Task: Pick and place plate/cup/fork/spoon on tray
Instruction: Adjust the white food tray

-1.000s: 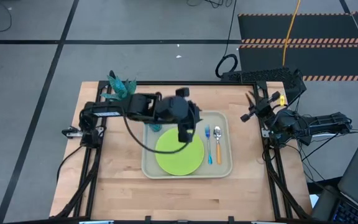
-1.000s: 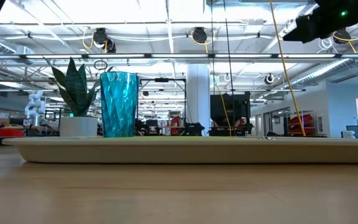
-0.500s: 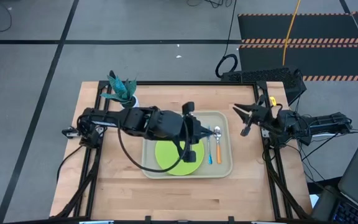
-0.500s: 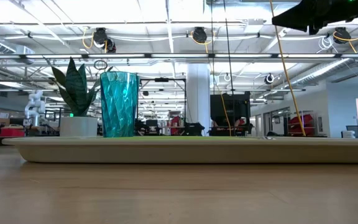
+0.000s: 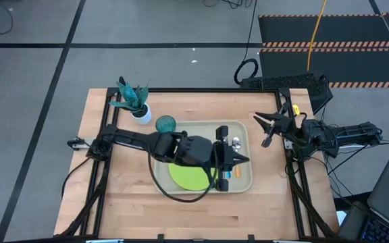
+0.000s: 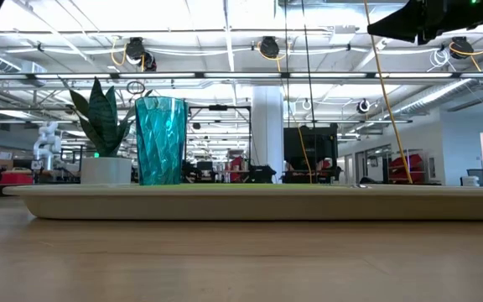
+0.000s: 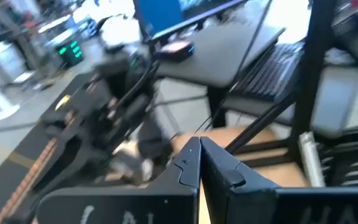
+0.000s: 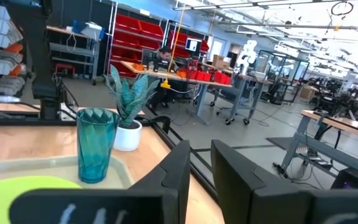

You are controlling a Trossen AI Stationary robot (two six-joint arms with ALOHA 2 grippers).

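1. Closure is the newest change: the left gripper point(image 5: 240, 160) has brought its two dark fingers together. In the left wrist view they meet tip to tip with nothing between them point(image 7: 199, 142).
2. A second ago that gripper hung wide open over the flat round lime-green plate point(image 5: 186, 177). It has since swung across to the right-hand strip of the large beige rectangular tray point(image 5: 203, 124), where the cutlery lies.
3. The left arm now covers most of that strip. Only the silver bowl and part of the handle of the orange-handled spoon point(image 5: 235, 141) show clearly. The small light-blue-handled fork that lay beside it earlier is hidden under the gripper.
4. The ribbed translucent teal tumbler point(image 5: 165, 123) stands upright in the tray's far left corner, where it stood before, just in front of the white pot with the green plant point(image 5: 135, 101). The plate has not shifted.
5. The right gripper point(image 5: 265, 131) waits above the table's right edge, beside the tray. Its fingers are slightly parted and empty, unchanged over the last half second.
6. Judging by how things lie, the placing looks finished, and the empty closing suggests the left arm is done.
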